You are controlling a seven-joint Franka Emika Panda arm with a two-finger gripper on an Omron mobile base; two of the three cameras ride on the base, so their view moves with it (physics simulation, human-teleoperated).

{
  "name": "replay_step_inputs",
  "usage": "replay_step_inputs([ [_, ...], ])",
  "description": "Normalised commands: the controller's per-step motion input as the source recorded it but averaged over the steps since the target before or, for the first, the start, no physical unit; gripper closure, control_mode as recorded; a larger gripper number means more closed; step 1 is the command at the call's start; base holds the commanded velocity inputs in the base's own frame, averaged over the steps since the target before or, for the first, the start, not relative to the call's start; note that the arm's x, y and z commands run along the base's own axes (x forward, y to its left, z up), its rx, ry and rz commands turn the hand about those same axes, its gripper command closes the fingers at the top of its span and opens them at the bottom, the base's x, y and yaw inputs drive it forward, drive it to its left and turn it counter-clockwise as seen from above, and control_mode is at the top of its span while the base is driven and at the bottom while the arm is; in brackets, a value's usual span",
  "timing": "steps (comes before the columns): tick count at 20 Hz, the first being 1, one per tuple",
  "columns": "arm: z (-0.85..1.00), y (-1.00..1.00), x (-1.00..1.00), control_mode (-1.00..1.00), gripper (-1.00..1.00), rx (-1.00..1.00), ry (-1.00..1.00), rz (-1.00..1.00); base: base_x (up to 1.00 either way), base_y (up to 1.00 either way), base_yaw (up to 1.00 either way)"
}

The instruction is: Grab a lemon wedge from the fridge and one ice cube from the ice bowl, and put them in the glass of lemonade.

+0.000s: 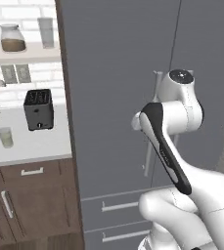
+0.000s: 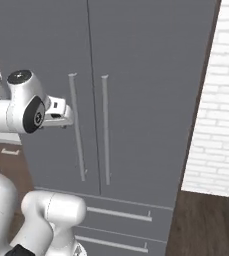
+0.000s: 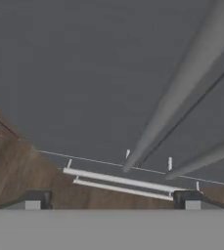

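Gripper [image 2: 66,119] spread, beside the left handle [image 2: 77,127] of the shut fridge [image 2: 146,100] — risk: closing off-centre, slipping off the slim bar.

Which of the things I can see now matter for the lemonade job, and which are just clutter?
Job: fridge, doors shut; its left handle; gripper, open beside that handle; lemonade glass on the counter.

Clutter: toaster; jar on the shelf; cabinet drawers.
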Motion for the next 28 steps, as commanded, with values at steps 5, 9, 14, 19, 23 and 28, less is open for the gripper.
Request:
replay_step_inputs([
  [5,0.0,0.0,0.0,1.0,-1.0,0.0,0.0,0.0,0.21,1.0,0.0],
  [9,0.0,0.0,0.0,1.0,-1.0,0.0,0.0,0.0,0.32,1.0,0.0],
  [14,0.0,0.0,0.0,1.0,-1.0,0.0,0.0,0.0,0.5,1.0,0.0],
  [19,0.0,0.0,0.0,1.0,-1.0,0.0,0.0,0.0,0.68,1.0,0.0],
  [23,0.0,0.0,0.0,1.0,-1.0,0.0,0.0,0.0,0.53,0.81,-0.01],
  [28,0.0,0.0,0.0,1.0,-1.0,0.0,0.0,0.0,0.39,0.52,-0.08],
])
